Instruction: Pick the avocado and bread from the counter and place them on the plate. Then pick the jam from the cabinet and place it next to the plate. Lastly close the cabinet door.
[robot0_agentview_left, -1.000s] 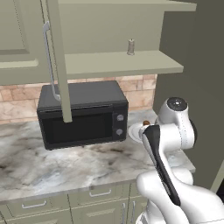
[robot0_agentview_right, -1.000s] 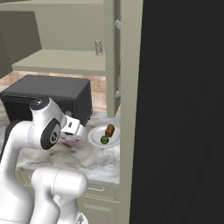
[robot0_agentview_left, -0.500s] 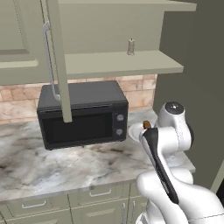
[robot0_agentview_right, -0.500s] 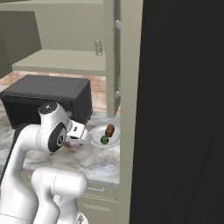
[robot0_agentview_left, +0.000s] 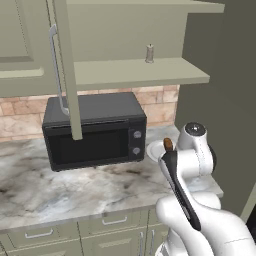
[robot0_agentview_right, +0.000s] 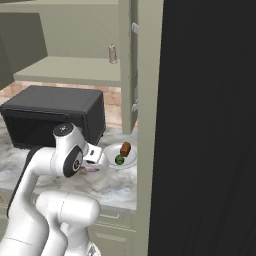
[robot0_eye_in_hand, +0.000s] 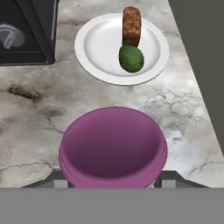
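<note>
Hand view: the end effector (robot0_eye_in_hand: 113, 186) carries the jam (robot0_eye_in_hand: 113, 146), its jaws pinched on the jar's two sides, above the marbled surface (robot0_eye_in_hand: 35, 122). Ahead of the end effector, beyond the jar, lies the plate (robot0_eye_in_hand: 96, 43), on which the avocado (robot0_eye_in_hand: 131, 58) rests touching the bread (robot0_eye_in_hand: 131, 25). A microwave (robot0_eye_in_hand: 26, 30) stands ahead and to one side of the plate. In the right base view the end effector (robot0_agentview_right: 93, 165) hangs low, just beside the plate (robot0_agentview_right: 131, 161).

Risks, as judged from this position. If the jar is released while not yet on the surface, it may tip or roll, since its footing cannot be seen. If it is carried too far forward it may strike the plate rim and shift the avocado or bread. The cabinet door (robot0_agentview_left: 64, 70) stands open above; a careless rise of the arm towards its handle could knock the shaker (robot0_agentview_left: 149, 53) on the shelf.
</note>
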